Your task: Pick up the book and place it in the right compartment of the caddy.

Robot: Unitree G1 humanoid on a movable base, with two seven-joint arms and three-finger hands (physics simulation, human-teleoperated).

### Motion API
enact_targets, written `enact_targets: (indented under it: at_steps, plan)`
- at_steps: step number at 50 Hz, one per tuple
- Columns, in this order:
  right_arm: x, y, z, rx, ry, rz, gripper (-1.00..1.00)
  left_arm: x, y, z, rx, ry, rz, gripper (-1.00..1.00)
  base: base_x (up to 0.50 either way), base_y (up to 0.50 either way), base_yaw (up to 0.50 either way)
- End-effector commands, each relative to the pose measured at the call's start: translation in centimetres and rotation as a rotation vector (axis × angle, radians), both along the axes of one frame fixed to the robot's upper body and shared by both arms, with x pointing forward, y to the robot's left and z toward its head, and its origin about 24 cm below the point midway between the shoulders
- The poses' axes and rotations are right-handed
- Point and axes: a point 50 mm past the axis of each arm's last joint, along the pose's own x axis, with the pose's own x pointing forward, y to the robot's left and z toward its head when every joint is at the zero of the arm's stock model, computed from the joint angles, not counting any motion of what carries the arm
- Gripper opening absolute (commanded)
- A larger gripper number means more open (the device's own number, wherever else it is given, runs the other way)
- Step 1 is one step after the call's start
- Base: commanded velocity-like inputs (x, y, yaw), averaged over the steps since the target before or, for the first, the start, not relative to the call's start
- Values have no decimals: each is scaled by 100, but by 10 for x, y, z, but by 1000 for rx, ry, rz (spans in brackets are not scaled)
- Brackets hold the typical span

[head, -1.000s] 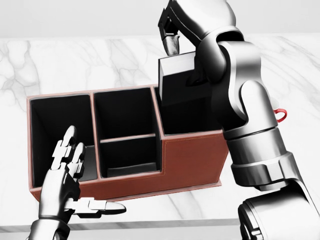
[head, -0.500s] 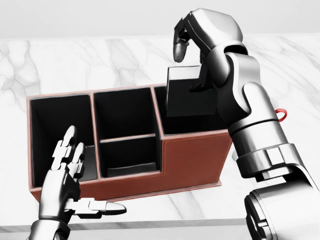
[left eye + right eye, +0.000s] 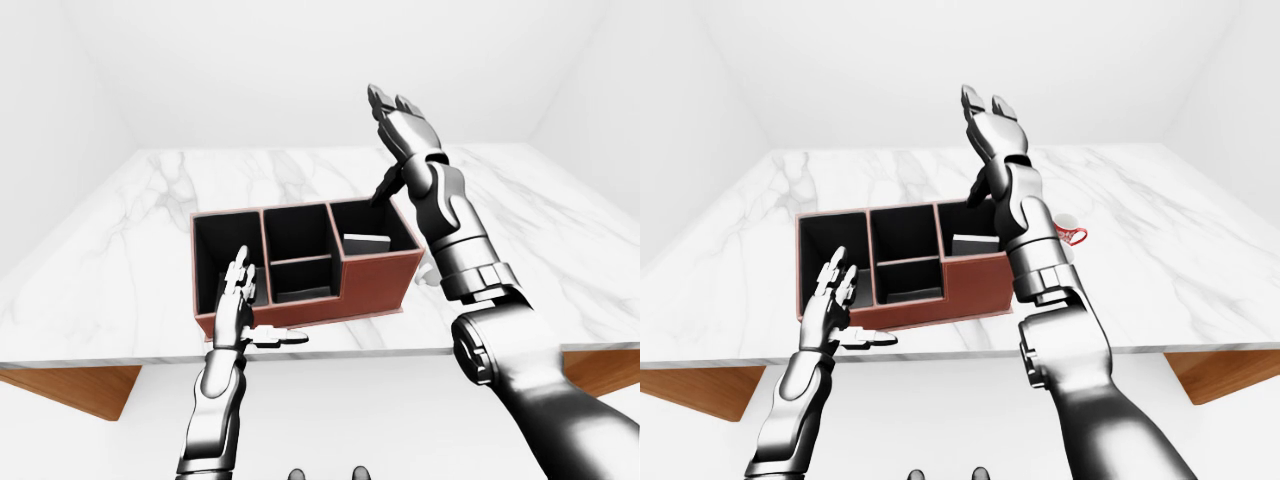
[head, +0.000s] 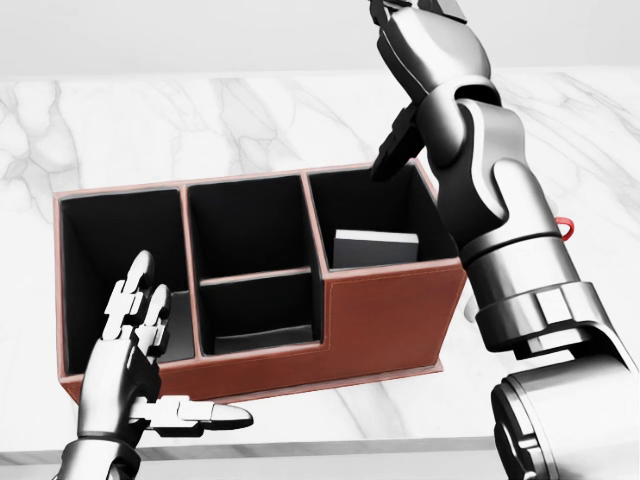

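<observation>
Now the book (image 4: 375,248) sits inside the right compartment of the caddy (image 4: 380,320), leaning against its wall. The right robot hand (image 4: 425,40) is up at 12 o'clock above the caddy, fingers spread and holding nothing. The left robot hand (image 4: 135,335) is open too, at 7 o'clock by the caddy's near wall. The job looks done. The caddy rests on the white tabletop (image 4: 150,120).

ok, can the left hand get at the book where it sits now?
Probably not easily. The book lies in the caddy's right compartment, and the open left hand is at the caddy's left end, with both dividers between. The open right hand hangs right above it.
</observation>
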Motion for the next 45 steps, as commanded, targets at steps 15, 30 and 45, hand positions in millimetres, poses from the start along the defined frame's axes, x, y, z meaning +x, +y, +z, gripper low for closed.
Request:
enact_targets:
  at_steps: [15, 30, 45]
  plan:
    - [-10, -11, -3, 15, -28, 4, 100, -1, 0, 2, 0, -3, -2, 100, 0, 0, 0]
    - [-102, -44, 41, 291, -373, 199, 100, -1, 1, 2, -9, -8, 4, 100, 0, 0, 0]
    - [-131, -88, -10, 698, -395, 177, 100, -2, 2, 3, -13, -9, 6, 100, 0, 0, 0]
